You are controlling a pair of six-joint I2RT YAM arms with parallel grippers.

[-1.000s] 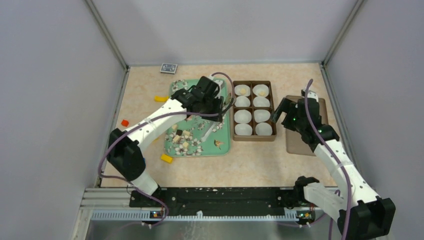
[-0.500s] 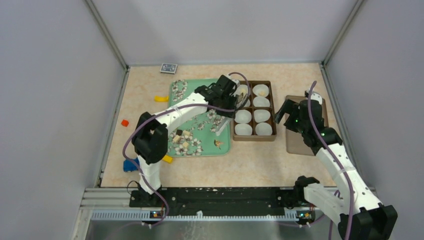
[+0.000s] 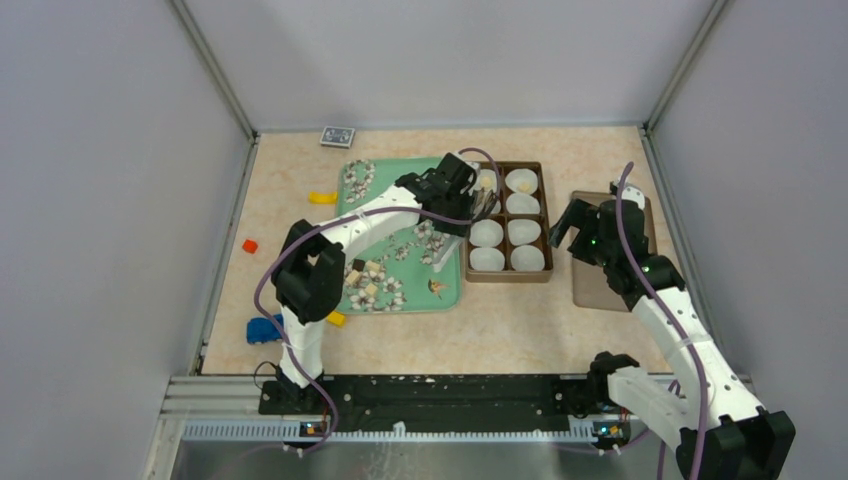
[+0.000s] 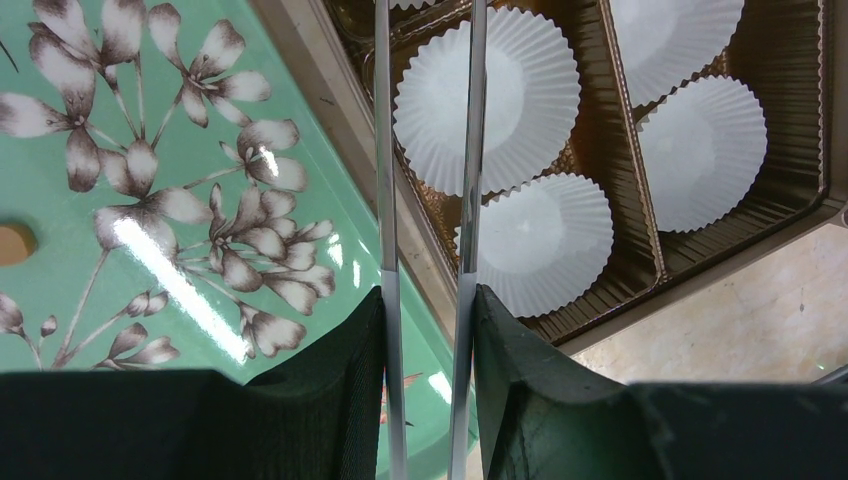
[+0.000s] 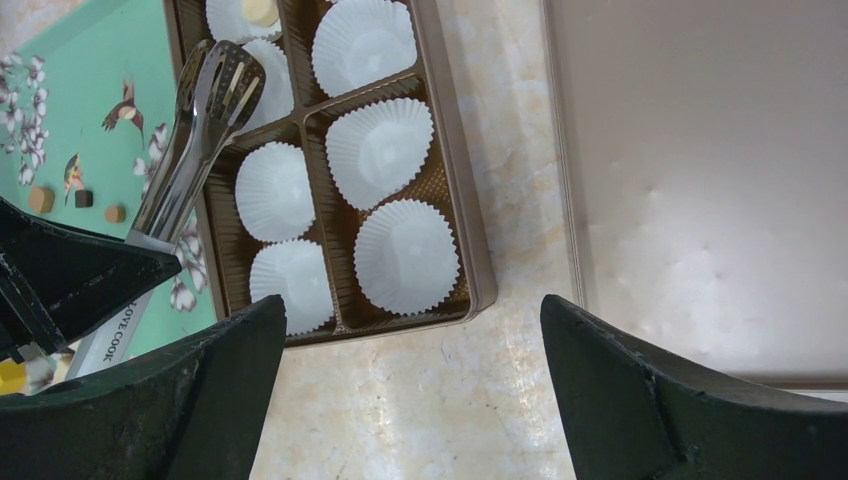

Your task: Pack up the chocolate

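Observation:
Several small chocolates (image 3: 362, 277), dark and tan, lie on the green flower-print tray (image 3: 450, 293); three show in the right wrist view (image 5: 84, 198). Two cream candies sit in paper cups of the brown box (image 3: 507, 278). My left gripper (image 3: 455, 215) is shut on metal tongs (image 5: 200, 130), whose tips hang over the box's left column. In the left wrist view the fingers (image 4: 428, 300) press both tong arms (image 4: 470, 150); I see no candy between the tips. My right gripper (image 3: 565, 225) is open and empty, just right of the box (image 5: 410, 310).
The box (image 5: 480, 290) holds eight white paper cups. Its flat brown lid (image 3: 612, 270) lies to the right, under my right arm. Yellow blocks (image 3: 321, 197), a red block (image 3: 249, 245) and a blue object (image 3: 262, 329) lie left of the tray. A small card box (image 3: 337, 136) lies at the back.
My left gripper has moved right with the tongs, from over the green tray to the box's left column, and has held there for the last half second. The right arm barely shifted.

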